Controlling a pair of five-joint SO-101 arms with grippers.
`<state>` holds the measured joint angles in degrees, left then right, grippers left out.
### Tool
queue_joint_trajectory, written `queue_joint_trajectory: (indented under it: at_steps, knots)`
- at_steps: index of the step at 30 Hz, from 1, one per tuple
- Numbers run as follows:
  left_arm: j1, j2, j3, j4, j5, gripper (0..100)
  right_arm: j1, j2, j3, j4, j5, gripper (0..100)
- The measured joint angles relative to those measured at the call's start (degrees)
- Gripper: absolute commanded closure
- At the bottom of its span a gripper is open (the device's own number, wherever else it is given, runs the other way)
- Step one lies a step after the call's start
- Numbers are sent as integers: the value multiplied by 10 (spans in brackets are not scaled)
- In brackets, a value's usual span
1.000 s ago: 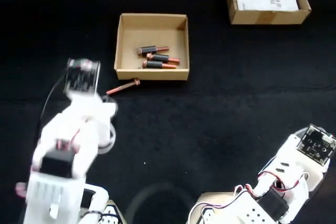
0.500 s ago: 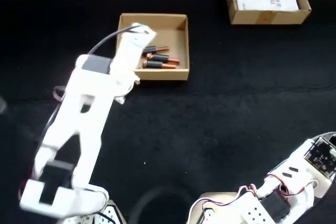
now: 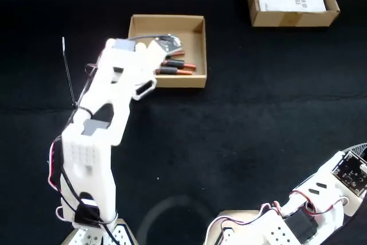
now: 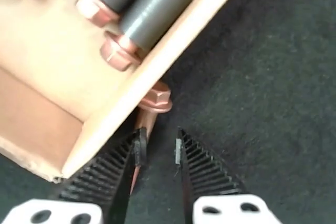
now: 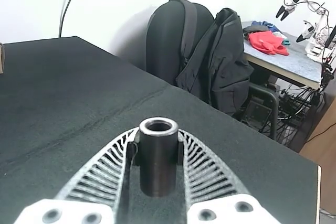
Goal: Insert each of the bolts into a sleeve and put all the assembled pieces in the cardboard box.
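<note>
The cardboard box point(image 3: 140, 51) stands at the back left of the table and holds three assembled pieces point(image 3: 175, 63): grey sleeves point(image 4: 152, 6) with copper bolt heads. A loose copper bolt point(image 4: 155, 101) lies on the black cloth against the box's front wall point(image 4: 157, 66). My left gripper point(image 4: 158, 145) hovers just over it, open by a narrow gap, with the bolt's shank beside one fingertip. The left arm point(image 3: 117, 84) stretches to the box's front edge. My right gripper point(image 5: 157, 139) is shut on a dark upright sleeve point(image 5: 156, 156), held at the near right of the table.
A second cardboard box point(image 3: 292, 12) with a printed sheet in it sits at the back right. The right arm point(image 3: 321, 199) stays low at the near right corner. A backpack on a chair point(image 5: 205, 66) stands beyond the table edge.
The left arm has lowered its gripper at the box's front edge, over the loose bolt. The right arm has shifted slightly to the right.
</note>
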<state>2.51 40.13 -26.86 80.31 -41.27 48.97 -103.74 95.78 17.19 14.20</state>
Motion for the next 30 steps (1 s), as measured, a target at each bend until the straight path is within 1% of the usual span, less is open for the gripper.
queue_joint_trajectory:
  at_steps: [3, 8, 12, 16, 23, 26, 30]
  knots:
    - [-8, 52, -91, 46, -2, 896, -3, 0, 0, -2, 0, 991]
    - [-13, 120, -195, 102, -44, 896, -6, 0, 0, -2, 0, 991]
    - [-16, 157, -243, 111, -52, 896, -6, 0, 0, -2, 0, 991]
    - [-18, 185, -272, 115, -52, 896, -6, 0, 0, -2, 0, 991]
    - [-12, 192, -274, 135, -53, 902, -6, 0, 0, -2, 0, 991]
    - [3, 192, -275, 145, -53, 989, -6, 0, 0, -2, 0, 991]
    - [12, 193, -273, 149, -53, 992, -6, 0, 0, -2, 0, 991]
